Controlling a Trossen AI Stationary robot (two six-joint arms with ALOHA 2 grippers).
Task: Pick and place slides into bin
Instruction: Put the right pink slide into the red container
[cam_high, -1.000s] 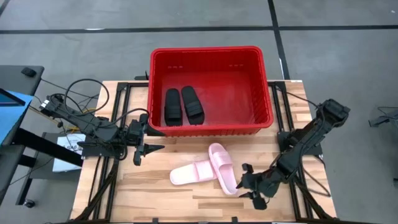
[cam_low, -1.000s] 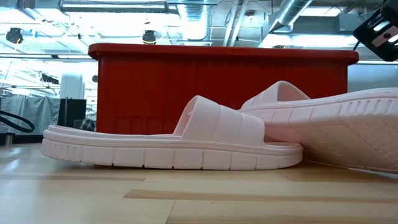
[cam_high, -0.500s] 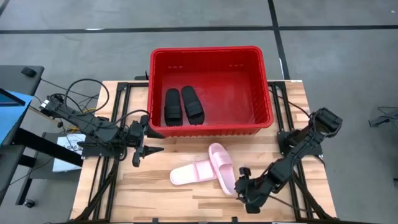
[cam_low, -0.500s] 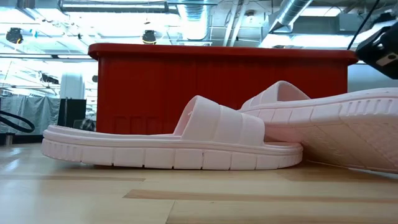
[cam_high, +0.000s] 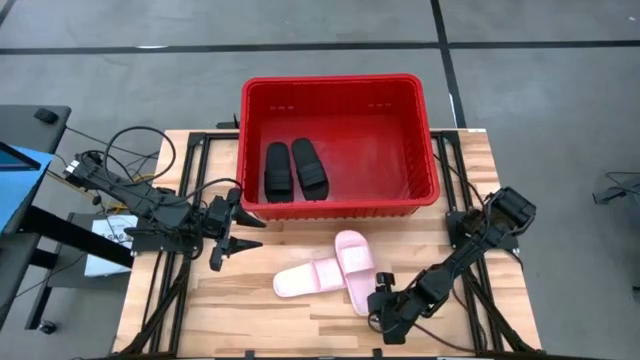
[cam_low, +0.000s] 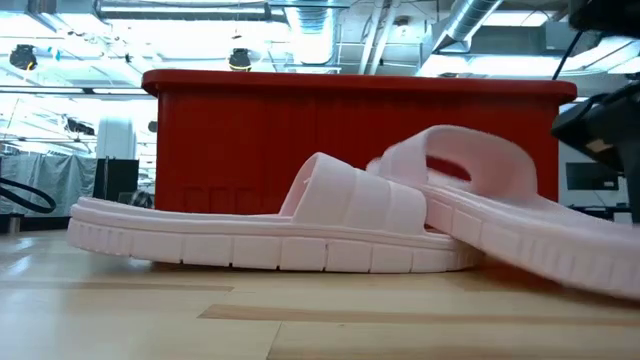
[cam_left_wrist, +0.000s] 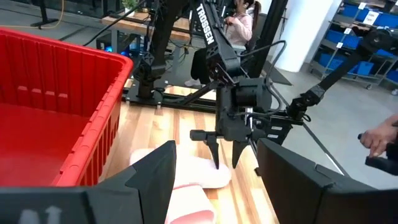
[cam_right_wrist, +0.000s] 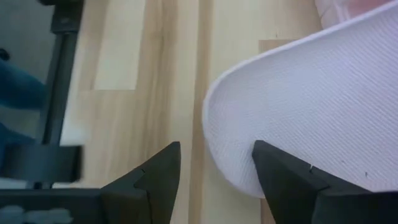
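Pink slide (cam_high: 354, 268) on desk (cam_high: 200, 310): right pincer (cam_high: 385, 308) wide open at its heel, empty. Centre jaws over sole edge, close firmly, then lift to bin (cam_high: 420, 120). Left pincer (cam_high: 225, 230) open, idle.

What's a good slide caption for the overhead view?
Black slides already in red bin; right gripper, jaws open, reaches the pink pair.

Pink slide (cam_right_wrist: 323, 99) cut by frame edge

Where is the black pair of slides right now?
In the high view, the black pair lies side by side inside the red bin, against its front-left corner, nearer the left arm's side of the table.
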